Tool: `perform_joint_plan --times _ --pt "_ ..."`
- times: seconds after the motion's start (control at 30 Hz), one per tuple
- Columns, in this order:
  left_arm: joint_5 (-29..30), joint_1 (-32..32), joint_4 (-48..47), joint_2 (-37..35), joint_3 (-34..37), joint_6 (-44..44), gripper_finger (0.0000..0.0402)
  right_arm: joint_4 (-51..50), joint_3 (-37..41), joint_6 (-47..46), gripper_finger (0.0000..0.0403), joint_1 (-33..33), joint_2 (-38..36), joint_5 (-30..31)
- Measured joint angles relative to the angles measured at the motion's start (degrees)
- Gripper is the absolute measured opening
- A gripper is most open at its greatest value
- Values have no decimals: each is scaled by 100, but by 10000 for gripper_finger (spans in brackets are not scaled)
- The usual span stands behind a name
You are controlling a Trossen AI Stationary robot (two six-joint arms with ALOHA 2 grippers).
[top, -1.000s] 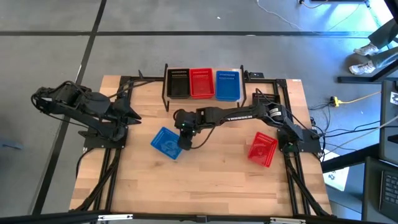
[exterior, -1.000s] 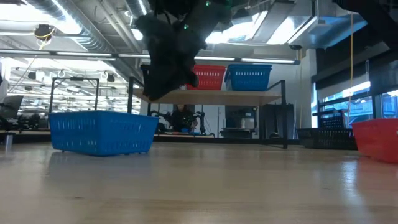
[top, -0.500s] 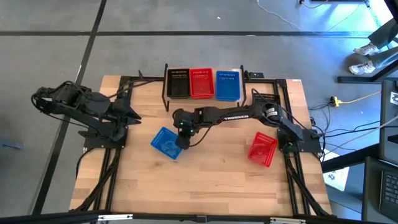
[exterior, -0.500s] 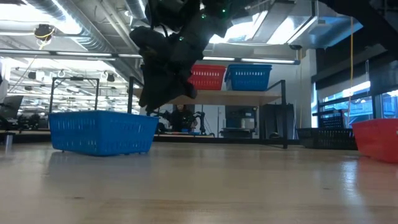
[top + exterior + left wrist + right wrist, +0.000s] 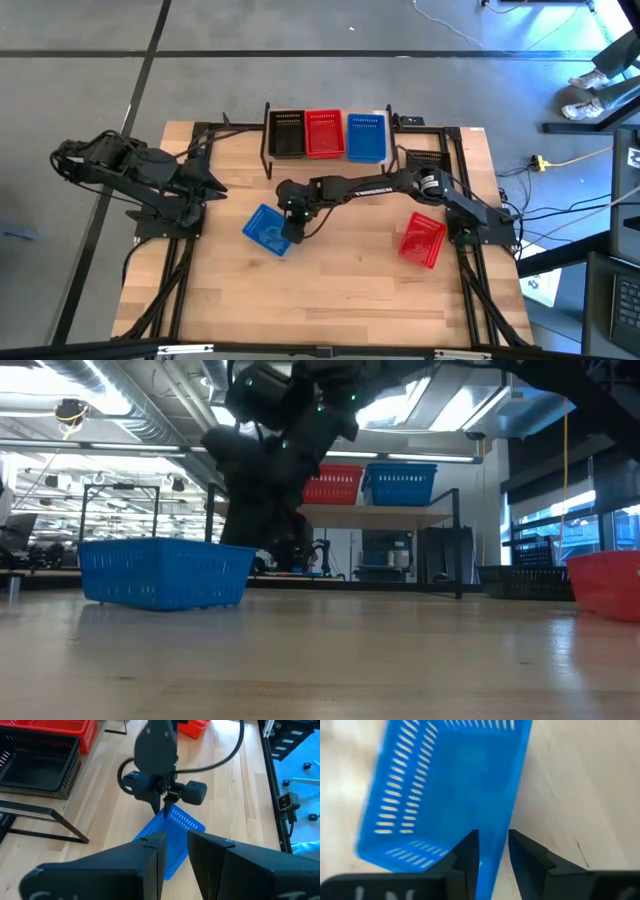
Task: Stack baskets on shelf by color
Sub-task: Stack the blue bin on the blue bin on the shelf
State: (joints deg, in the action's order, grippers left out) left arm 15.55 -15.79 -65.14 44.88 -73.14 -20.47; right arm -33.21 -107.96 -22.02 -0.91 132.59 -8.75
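Observation:
A blue basket (image 5: 264, 229) sits flat on its base on the wooden table, left of centre. My right gripper (image 5: 290, 232) hangs open just over the basket's right-hand wall (image 5: 512, 805), slanting down, one finger (image 5: 468, 851) over the inside and the other over the table. In the low view it (image 5: 245, 530) stands right above the basket's end (image 5: 235, 560). A red basket (image 5: 421, 240) rests on the table at the right. The shelf (image 5: 380, 512) at the far edge carries a black (image 5: 287, 133), a red (image 5: 324, 133) and a blue basket (image 5: 366, 136). My left gripper (image 5: 218, 186) waits open at the left.
The shelf's black legs (image 5: 268, 165) stand on the table just beyond the blue basket. The arms' black frames (image 5: 165, 225) run along both side edges. Bare wood (image 5: 330, 290) lies toward the near edge, between the two loose baskets.
My right gripper has come down toward the blue basket, rolling slightly. The basket has stayed where it was.

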Motion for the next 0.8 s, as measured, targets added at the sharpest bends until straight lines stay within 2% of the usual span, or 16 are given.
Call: perform_joint_plan --times 0.17,0.33,0.5,0.63,0.8 --pt "0 0 1 -1 0 -2 69 40 2 -57 91 2 147 3" --pt "2 0 2 -2 0 -4 69 85 2 -248 12 0 129 -6" --pt "0 0 0 0 0 -17 69 -182 -143 -535 5 32 81 -70" --pt "0 0 0 -2 0 -17 69 -888 -819 -625 4 184 61 55" --pt "0 0 0 -2 0 -17 69 -2556 -2075 -618 3 500 55 711"
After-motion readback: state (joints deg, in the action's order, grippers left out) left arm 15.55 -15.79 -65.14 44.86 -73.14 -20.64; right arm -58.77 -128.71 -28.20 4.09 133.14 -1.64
